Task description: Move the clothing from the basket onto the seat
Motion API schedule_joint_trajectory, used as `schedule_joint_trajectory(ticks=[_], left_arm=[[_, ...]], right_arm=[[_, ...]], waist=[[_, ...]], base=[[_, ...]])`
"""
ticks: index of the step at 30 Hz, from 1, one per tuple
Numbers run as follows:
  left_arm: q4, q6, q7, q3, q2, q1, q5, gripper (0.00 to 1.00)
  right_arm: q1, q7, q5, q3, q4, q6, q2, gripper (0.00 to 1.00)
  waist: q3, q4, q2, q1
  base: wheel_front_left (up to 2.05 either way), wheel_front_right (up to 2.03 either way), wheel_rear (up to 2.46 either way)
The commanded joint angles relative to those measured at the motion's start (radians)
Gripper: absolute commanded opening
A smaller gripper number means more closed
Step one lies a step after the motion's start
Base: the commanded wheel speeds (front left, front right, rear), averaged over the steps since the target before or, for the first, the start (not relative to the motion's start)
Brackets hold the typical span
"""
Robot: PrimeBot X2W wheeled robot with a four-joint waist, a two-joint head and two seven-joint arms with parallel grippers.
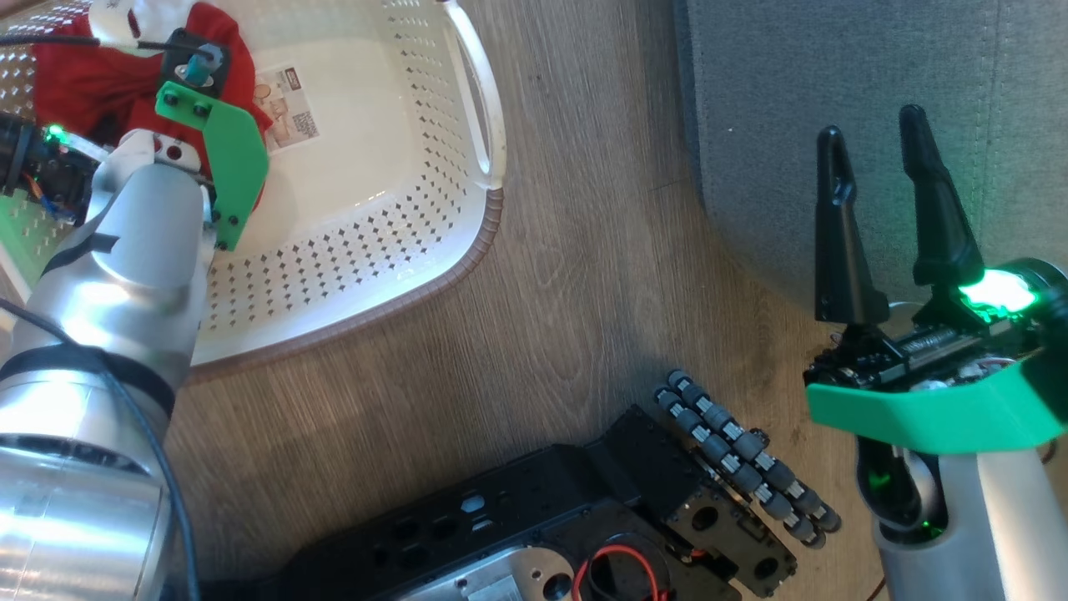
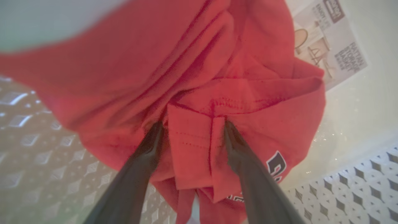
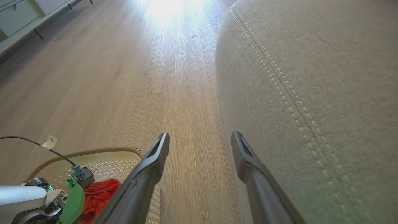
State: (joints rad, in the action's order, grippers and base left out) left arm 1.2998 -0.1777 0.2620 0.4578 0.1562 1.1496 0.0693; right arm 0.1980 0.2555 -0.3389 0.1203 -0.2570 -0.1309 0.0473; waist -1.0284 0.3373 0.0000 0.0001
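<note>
Upper left of head frame: our left gripper (image 2: 192,130), fingers spread astride a fold of the clothing (image 1: 79,83) in the basket (image 1: 492,209) | right gripper (image 1: 872,138) parted, empty | seat (image 1: 834,67) lies upper right; we judge a rightward carry.

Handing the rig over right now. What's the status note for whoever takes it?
Left tool: open, down in the basket, fingers astride a fold of the clothing, not closed on it.
Right tool: open, empty, over the floor beside the seat.
Done: nothing; the clothing lies in the basket.
Left: grip the clothing, lift it out, lay it on the seat.
</note>
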Motion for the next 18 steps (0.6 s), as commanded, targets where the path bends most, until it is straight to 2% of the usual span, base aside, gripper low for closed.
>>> schedule_joint_trajectory(ticks=[1, 3, 4, 6, 7, 8, 18], left_arm=[[-0.009, 0.004, 0.009, -0.010, 0.010, -0.002, -0.002, 1.00], [-0.009, 0.014, 0.055, -0.008, 0.005, -0.001, -0.007, 1.00], [-0.009, 0.023, 0.079, -0.011, 0.001, 0.000, -0.015, 0.95], [-0.009, 0.046, 0.116, -0.016, -0.006, 0.002, -0.029, 0.44], [-0.009, 0.057, 0.124, -0.020, -0.010, 0.004, -0.038, 0.06], [-0.009, 0.062, 0.124, -0.022, -0.014, 0.007, -0.045, 0.00], [-0.009, 0.069, 0.049, -0.019, -0.023, 0.010, -0.072, 0.00]], right_arm=[[-0.055, 0.006, -0.009, 0.009, -0.031, 0.000, 0.003, 1.00], [-0.063, 0.006, -0.004, -0.001, -0.041, 0.000, 0.003, 1.00], [-0.068, 0.006, 0.004, -0.010, -0.043, 0.000, 0.003, 1.00], [-0.076, 0.006, 0.015, -0.030, -0.047, 0.000, 0.003, 1.00], [-0.079, 0.006, 0.019, -0.039, -0.051, 0.000, 0.003, 1.00], [-0.082, 0.006, 0.022, -0.046, -0.054, 0.000, 0.003, 1.00], [-0.040, 0.006, 0.041, -0.047, -0.054, 0.000, 0.003, 1.00]], waist=[[0.000, -0.001, 0.0000, -0.0001], [-0.001, -0.002, 0.0000, -0.0001], [-0.003, -0.005, 0.0000, -0.0001], [-0.007, -0.011, 0.0000, -0.0001], [-0.009, -0.015, 0.0000, -0.0001], [-0.010, -0.019, 0.0000, -0.0001], [-0.001, -0.036, 0.0000, -0.0001]], base=[[0.00, 0.00, 0.00], [0.00, 0.00, 0.00], [0.00, 0.00, 0.00], [0.00, 0.00, 0.00], [0.00, 0.00, 0.00], [0.00, 0.00, 0.00], [0.00, 0.00, 0.00]])
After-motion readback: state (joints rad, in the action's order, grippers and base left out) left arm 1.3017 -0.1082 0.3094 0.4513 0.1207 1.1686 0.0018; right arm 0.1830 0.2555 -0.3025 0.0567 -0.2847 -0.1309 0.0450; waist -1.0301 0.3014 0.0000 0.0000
